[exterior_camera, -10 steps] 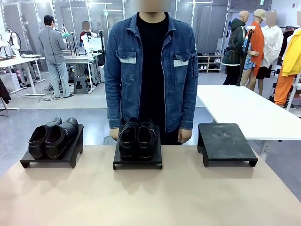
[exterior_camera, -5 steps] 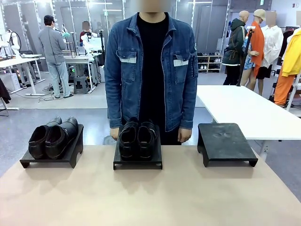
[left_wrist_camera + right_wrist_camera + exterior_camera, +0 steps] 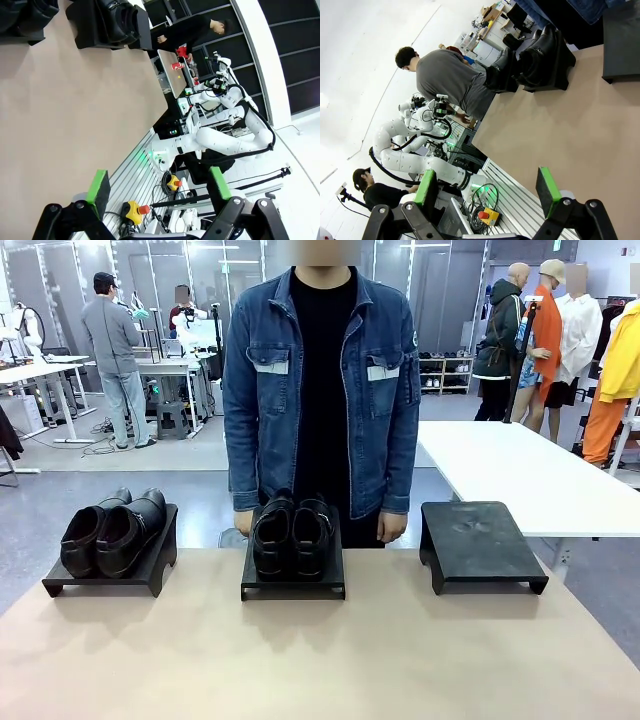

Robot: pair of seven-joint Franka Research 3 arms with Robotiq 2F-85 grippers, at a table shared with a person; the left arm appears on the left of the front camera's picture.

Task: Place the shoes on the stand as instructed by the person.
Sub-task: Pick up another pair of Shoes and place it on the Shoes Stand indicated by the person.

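**Both tools wide, two pairs seated on stands**

My left tool [image 3: 157,187] hangs off the near edge of the bench [image 3: 320,660], its green-padded fingers [image 3: 98,186] spread well apart with nothing between them. My right tool [image 3: 490,187] sits in the same manner, fingers [image 3: 547,190] parted and empty, looking across the bench surface from its near side.

Across the bench stands the person [image 3: 322,390] in a blue denim jacket over a black shirt, arms down, a hand [image 3: 392,528] at either side of the middle stand [image 3: 293,585].

The shoes are glossy black leather with rounded toes. One pair [image 3: 108,530] rests on the left stand [image 3: 150,575], side by side and touching, toes angled toward the far right. The second pair [image 3: 291,535] sits on the middle stand, side by side, toes pointing away from me. The right stand [image 3: 482,545] is a flat black platform with a scuffed, dusty top.
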